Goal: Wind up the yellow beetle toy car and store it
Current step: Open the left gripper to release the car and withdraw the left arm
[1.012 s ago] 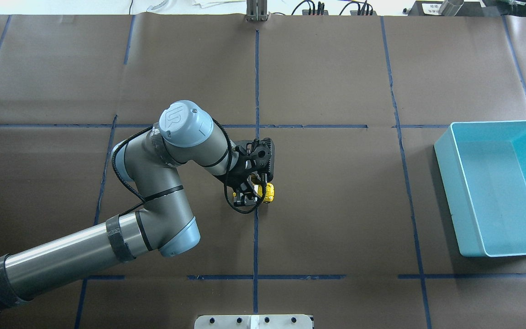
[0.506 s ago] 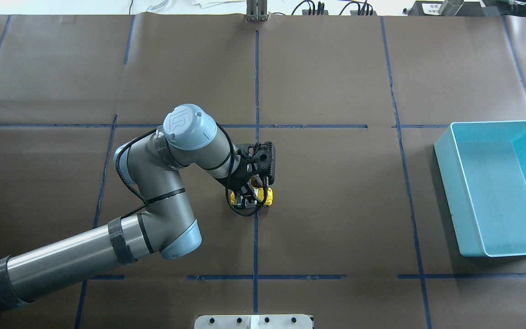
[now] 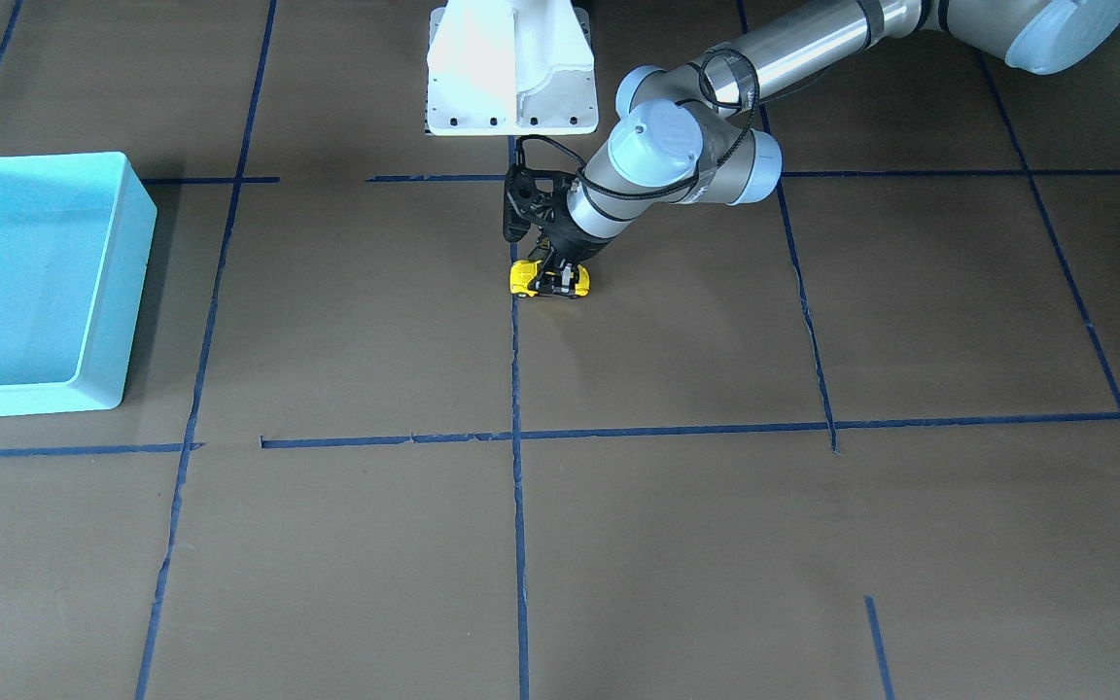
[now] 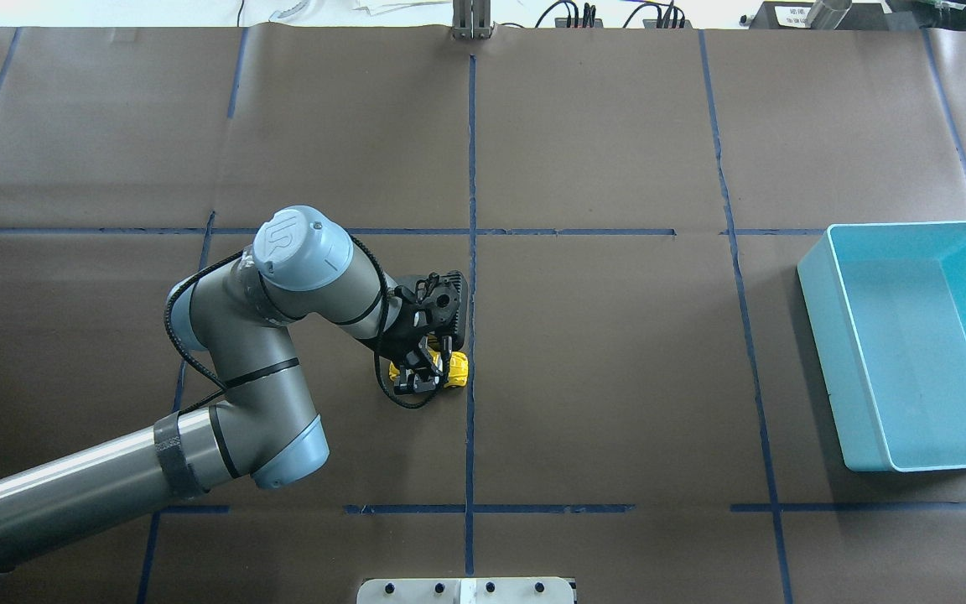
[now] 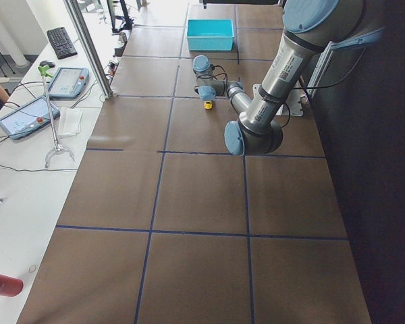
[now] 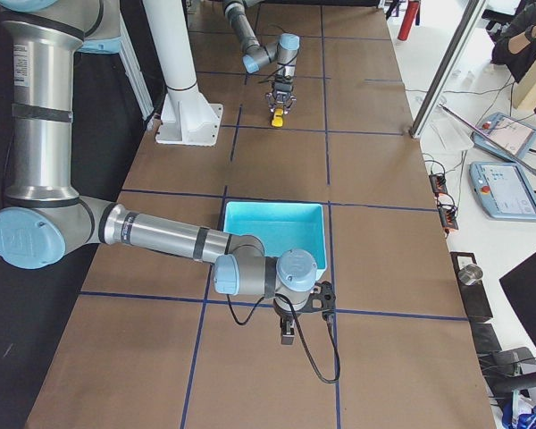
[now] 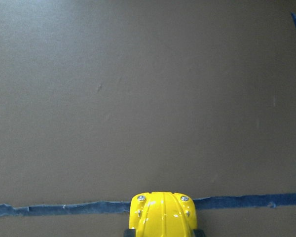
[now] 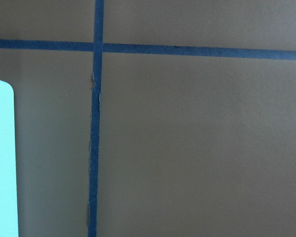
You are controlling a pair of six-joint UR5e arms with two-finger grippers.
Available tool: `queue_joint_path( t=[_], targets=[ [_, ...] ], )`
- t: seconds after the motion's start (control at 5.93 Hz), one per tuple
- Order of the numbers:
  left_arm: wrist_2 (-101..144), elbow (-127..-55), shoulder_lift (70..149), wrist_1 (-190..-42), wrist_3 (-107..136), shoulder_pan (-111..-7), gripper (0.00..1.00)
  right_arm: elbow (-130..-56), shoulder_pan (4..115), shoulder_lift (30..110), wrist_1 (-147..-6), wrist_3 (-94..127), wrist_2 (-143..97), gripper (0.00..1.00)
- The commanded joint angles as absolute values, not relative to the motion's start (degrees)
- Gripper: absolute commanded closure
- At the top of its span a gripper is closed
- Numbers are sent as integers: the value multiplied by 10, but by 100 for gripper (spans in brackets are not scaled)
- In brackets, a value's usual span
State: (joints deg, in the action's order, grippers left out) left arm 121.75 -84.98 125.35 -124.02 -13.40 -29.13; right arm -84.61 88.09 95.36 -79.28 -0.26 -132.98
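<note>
The yellow beetle toy car (image 4: 453, 367) rests on the brown table cover, just left of the central blue tape line in the overhead view. My left gripper (image 4: 424, 375) comes down over it and is shut on its body; only the car's two ends stick out past the fingers. In the front-facing view the car (image 3: 523, 279) sits under the same gripper (image 3: 560, 279). The left wrist view shows its yellow hood (image 7: 163, 215) at the bottom edge. My right gripper (image 6: 286, 335) hangs over the table near the turquoise bin's corner; I cannot tell if it is open or shut.
The turquoise bin (image 4: 919, 352) stands with nothing in it at the table's right end, far from the car. A white mounting plate (image 4: 466, 590) sits at the near edge and a metal post (image 4: 472, 21) at the far edge. Blue tape lines grid the cover.
My left arm has slid toward the overhead view's left and slightly nearer, dragging the car along the table from on the central tape line to its left.
</note>
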Motion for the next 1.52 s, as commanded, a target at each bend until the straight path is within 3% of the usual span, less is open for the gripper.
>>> queue_joint_path(
  t=[0.0, 0.51, 0.67, 0.84, 1.35],
  targets=[
    [1217, -873, 1211, -1278, -132, -292, 100, -847, 881, 954, -792, -3, -1330, 0],
    [1220, -878, 1181, -1331, -129, -302, 99, -847, 882, 954, -792, -3, -1330, 0],
    [1218, -884, 1162, -1342, -128, -303, 85, -847, 881, 954, -793, -3, -1330, 0],
    [1219, -887, 1134, -1385, -132, -312, 1, -847, 881, 954, -792, -3, -1330, 0],
    [1251, -889, 1039, -1524, -132, -367, 0, -847, 882, 954, -792, -4, -1330, 0]
  ],
)
